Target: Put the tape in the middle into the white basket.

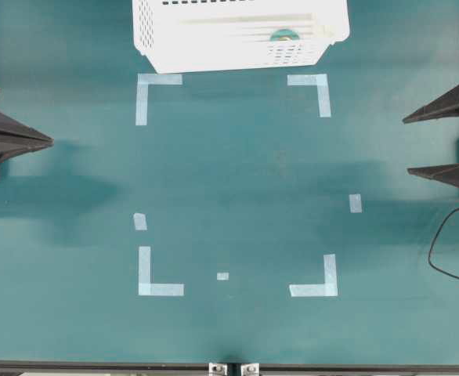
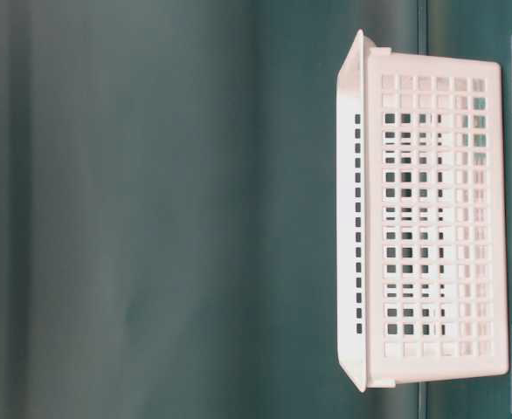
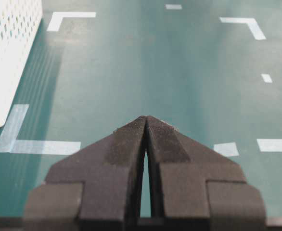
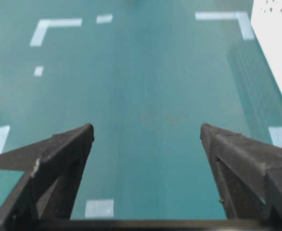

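The white basket [image 1: 214, 48] stands at the back edge of the table, above the marked square. Inside it, near its right end, the small teal tape [image 1: 283, 35] shows partly behind the rim. My left gripper [image 1: 49, 142] rests at the left edge with its jaws shut and nothing between them; the left wrist view shows the left gripper [image 3: 146, 118] over bare mat, with the basket [image 3: 6, 48] at the far left. My right gripper [image 1: 408, 145] is at the right edge, wide open and empty, and in its own view the right gripper [image 4: 147, 130] frames bare mat.
Pale tape strips mark the corners of a square [image 1: 157, 81] on the teal mat, with small loose strips [image 1: 355, 203] nearby. A black cable [image 1: 441, 243] loops at the right edge. The table-level view shows the basket's slotted side [image 2: 431, 218].
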